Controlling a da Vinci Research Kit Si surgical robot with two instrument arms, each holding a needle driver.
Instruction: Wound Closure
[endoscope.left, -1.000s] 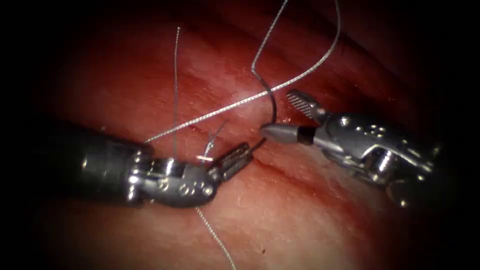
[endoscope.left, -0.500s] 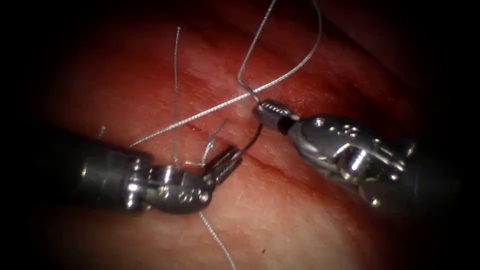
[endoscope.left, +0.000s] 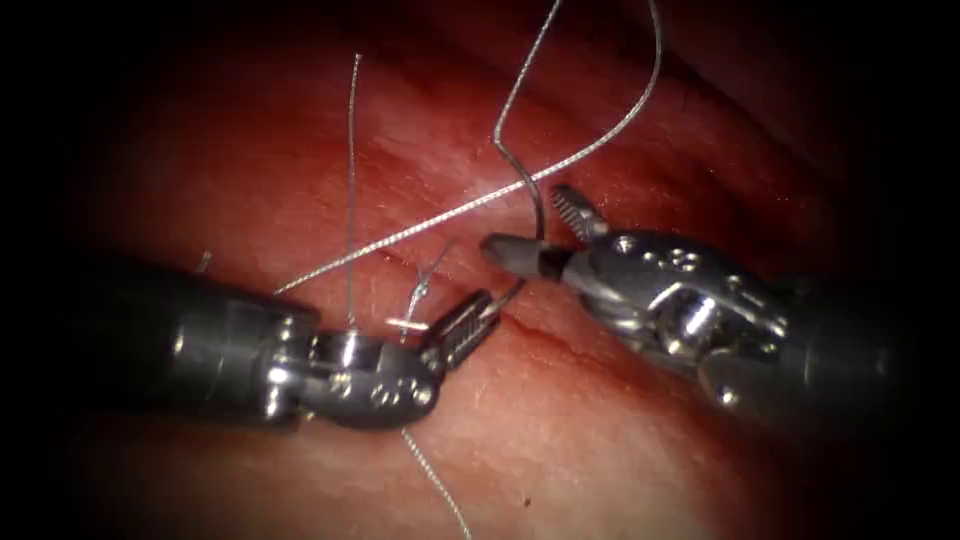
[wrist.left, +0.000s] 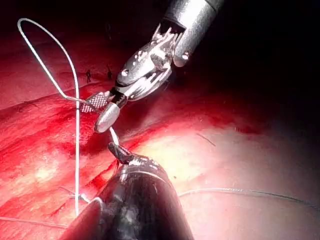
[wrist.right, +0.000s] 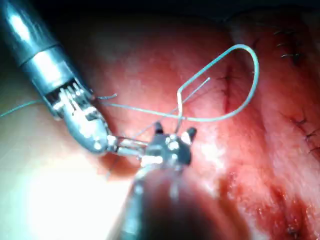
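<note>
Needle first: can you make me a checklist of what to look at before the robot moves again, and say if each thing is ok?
1. Left tool holds the needle: ok, jaws shut near its pointed end.
2. Right tool ready to take the needle: ok, jaws open on either side of the needle's curve, holding nothing.
3. Needle out of the tissue: ok, the visible curve stands above the surface, just over the cut.
4. Thread attached to the needle: ok, it loops up from the needle's top end.
5. Thread free of the tools: cannot tell, one strand crosses close behind the right tool's upper jaw.
</note>
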